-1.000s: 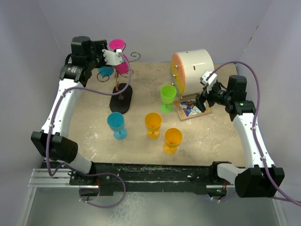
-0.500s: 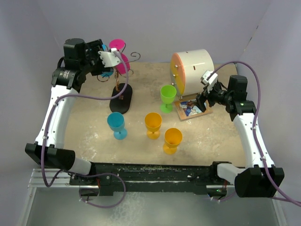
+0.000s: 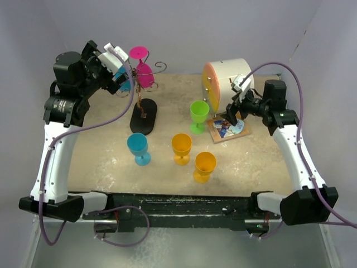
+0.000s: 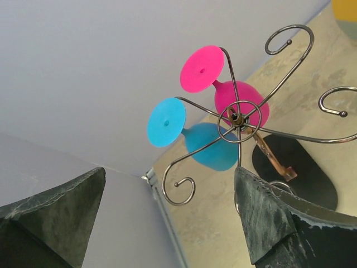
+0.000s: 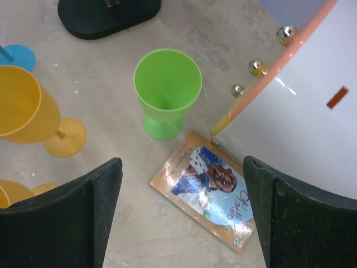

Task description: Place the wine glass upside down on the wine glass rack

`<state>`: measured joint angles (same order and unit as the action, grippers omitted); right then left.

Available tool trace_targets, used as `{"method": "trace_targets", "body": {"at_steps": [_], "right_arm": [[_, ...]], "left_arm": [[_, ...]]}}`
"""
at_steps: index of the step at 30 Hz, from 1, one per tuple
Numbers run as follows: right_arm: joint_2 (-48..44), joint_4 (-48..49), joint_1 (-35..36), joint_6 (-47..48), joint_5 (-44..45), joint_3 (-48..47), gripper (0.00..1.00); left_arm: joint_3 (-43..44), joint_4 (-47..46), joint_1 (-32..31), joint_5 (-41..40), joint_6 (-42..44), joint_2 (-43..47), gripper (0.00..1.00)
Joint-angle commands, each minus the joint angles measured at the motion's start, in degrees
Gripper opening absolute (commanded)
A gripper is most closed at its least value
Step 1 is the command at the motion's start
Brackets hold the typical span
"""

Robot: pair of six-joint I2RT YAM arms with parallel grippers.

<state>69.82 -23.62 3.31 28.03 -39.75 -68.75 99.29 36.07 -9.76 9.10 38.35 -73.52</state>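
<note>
Left gripper (image 4: 167,215) opened wide, pulled back from thin dark wire rack (image 4: 239,118). Blue plastic wine glass (image 4: 207,146) left hanging upside down on rack, beside pink plastic glass (image 4: 241,101). Right gripper (image 5: 183,218) held open, empty, above framed picture right of rack.

The right wrist view cuts the wine glass rack (image 5: 109,17) above its base

We are logging: wine glass rack (image 4: 239,118) holding pink wine glass (image 4: 254,103) and blue wine glass (image 4: 206,148) inverted; left gripper (image 4: 170,170) gaping.
</note>
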Motion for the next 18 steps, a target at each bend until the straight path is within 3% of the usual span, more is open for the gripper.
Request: {"method": "trace_targets", "body": {"at_steps": [1,7,18], "right_arm": [[2.0,1.0,3.3,0.2,1.7,-5.4,0.9],[5.9,3.9,10.7,-3.6,10.0,-8.6,0.83],[22.3,-2.4,20.2,-1.8,25.1,-23.1,0.78]], "left_arm": [[-0.8,-2.7,0.4,-3.7,-11.4,2.1,0.99],[0.0,-1.6,0.7,-5.1,-14.7,3.4,0.99],[1.4,0.2,2.3,-4.7,-15.5,4.4,0.99]]}}
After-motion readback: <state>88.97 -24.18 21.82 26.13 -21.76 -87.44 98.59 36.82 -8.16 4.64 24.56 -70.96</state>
